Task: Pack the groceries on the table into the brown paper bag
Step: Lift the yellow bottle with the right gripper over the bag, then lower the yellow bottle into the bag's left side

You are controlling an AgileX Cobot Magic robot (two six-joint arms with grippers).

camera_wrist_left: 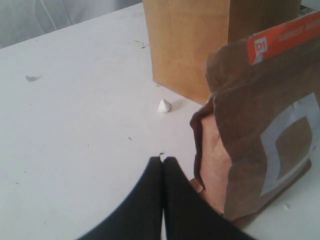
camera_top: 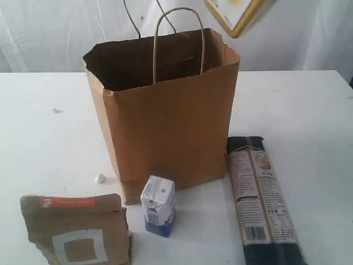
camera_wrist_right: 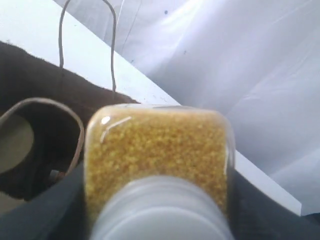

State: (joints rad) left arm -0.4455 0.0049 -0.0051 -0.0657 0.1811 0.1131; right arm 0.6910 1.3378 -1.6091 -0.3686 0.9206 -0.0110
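- The yellow white-capped bottle (camera_top: pixel 237 14) hangs tilted above the rim of the brown paper bag (camera_top: pixel 171 132), mid-table (camera_top: pixel 309 110).
- It looks rigid, smooth and fairly weighty, so it is best gripped across the body.
- The right tool (camera_wrist_right: pixel 159 212) clamps its sides, cap toward the wrist.
- The left tool (camera_wrist_left: pixel 163 166), closed and empty, sits low beside the brown kraft pouch (camera_wrist_left: pixel 260 125).

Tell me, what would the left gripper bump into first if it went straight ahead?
Probably the small white lump lying ahead of the left gripper on the table. If it passes above that, the brown paper bag behind it comes first.
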